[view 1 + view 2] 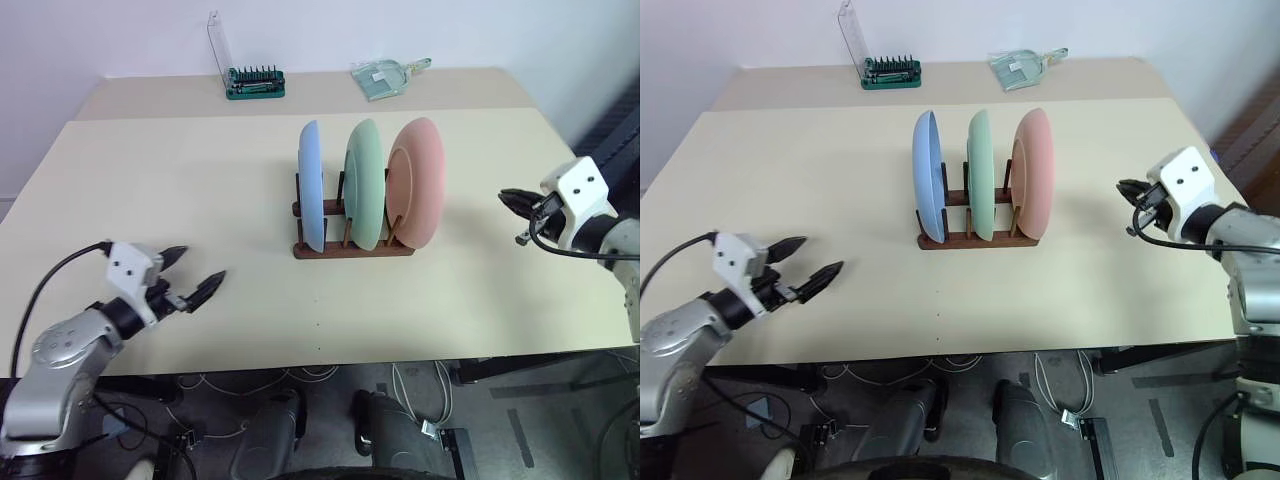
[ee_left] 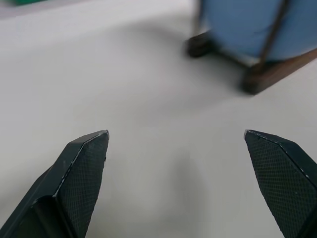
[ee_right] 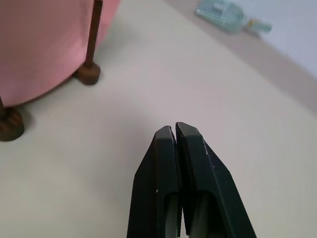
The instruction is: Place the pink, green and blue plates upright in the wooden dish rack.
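Left gripper (image 1: 196,278) spread, right gripper (image 1: 510,199) clenched, both empty; between them, blue plate (image 1: 312,186), green plate (image 1: 365,185), pink plate (image 1: 418,182) stand upright in wooden dish rack (image 1: 352,249); task appears complete.

The rack (image 1: 352,248) is mostly hidden behind the three plates; only its near rail, parts of its far rail, end blocks and a few pegs show. In the right wrist view the pink plate (image 3: 44,44) is cut off by the picture's edge, as is the blue plate (image 2: 257,25) in the left wrist view. The clear item (image 1: 380,78) at the bench's (image 1: 180,180) far edge is a small dustpan.
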`<action>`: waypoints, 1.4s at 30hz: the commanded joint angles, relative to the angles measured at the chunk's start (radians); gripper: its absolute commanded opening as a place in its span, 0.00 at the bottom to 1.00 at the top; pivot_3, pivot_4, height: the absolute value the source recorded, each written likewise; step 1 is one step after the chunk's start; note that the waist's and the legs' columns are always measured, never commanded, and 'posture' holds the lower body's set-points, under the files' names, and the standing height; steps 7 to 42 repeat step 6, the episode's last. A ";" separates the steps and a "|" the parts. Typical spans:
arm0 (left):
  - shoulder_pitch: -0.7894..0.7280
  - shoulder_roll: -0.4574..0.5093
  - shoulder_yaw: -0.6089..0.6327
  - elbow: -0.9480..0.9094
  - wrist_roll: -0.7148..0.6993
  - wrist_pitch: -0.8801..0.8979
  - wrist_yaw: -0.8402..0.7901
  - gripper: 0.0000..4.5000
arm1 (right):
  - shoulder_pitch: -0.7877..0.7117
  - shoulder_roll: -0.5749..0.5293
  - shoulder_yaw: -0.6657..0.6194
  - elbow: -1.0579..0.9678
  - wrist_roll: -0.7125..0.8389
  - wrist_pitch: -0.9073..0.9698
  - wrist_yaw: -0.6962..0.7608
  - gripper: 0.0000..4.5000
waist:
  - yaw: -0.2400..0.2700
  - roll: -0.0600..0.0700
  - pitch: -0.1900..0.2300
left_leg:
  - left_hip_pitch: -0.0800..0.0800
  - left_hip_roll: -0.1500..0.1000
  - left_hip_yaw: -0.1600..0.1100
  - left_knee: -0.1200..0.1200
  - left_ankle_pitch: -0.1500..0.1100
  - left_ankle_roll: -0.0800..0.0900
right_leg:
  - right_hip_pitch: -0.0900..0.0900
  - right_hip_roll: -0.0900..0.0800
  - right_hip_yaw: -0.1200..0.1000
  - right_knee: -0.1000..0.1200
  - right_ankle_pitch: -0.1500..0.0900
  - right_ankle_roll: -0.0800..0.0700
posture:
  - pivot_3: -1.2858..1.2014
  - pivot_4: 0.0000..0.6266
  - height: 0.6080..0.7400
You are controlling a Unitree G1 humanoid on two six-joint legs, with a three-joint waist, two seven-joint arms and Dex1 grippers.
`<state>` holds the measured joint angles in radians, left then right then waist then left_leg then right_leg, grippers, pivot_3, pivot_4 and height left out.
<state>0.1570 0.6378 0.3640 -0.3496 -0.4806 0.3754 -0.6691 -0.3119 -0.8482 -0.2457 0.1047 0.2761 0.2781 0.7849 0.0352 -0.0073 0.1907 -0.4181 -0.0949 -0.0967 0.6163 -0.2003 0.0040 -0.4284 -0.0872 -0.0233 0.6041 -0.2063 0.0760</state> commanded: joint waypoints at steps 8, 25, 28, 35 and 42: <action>0.046 -0.018 0.048 -0.051 -0.004 -0.023 0.021 1.00 | -0.025 0.095 -0.057 0.084 0.128 0.027 0.039 0.02 | 0.000 0.000 0.000 | 0.005 0.000 0.007 0.000 -0.001 0.001 | 0.001 0.000 0.007 0.005 0.000 0.000 | 0.52 0.24 1.00; 0.046 -0.018 0.048 -0.051 -0.004 -0.023 0.021 1.00 | -0.025 0.095 -0.057 0.084 0.128 0.027 0.039 0.02 | 0.000 0.000 0.000 | 0.005 0.000 0.007 0.000 -0.001 0.001 | 0.001 0.000 0.007 0.005 0.000 0.000 | 0.52 0.24 1.00; 0.046 -0.018 0.048 -0.051 -0.004 -0.023 0.021 1.00 | -0.025 0.095 -0.057 0.084 0.128 0.027 0.039 0.02 | 0.000 0.000 0.000 | 0.005 0.000 0.007 0.000 -0.001 0.001 | 0.001 0.000 0.007 0.005 0.000 0.000 | 0.52 0.24 1.00; 0.046 -0.018 0.048 -0.051 -0.004 -0.023 0.021 1.00 | -0.025 0.095 -0.057 0.084 0.128 0.027 0.039 0.02 | 0.000 0.000 0.000 | 0.005 0.000 0.007 0.000 -0.001 0.001 | 0.001 0.000 0.007 0.005 0.000 0.000 | 0.52 0.24 1.00; 0.046 -0.018 0.048 -0.051 -0.004 -0.023 0.021 1.00 | -0.025 0.095 -0.057 0.084 0.128 0.027 0.039 0.02 | 0.000 0.000 0.000 | 0.005 0.000 0.007 0.000 -0.001 0.001 | 0.001 0.000 0.007 0.005 0.000 0.000 | 0.52 0.24 1.00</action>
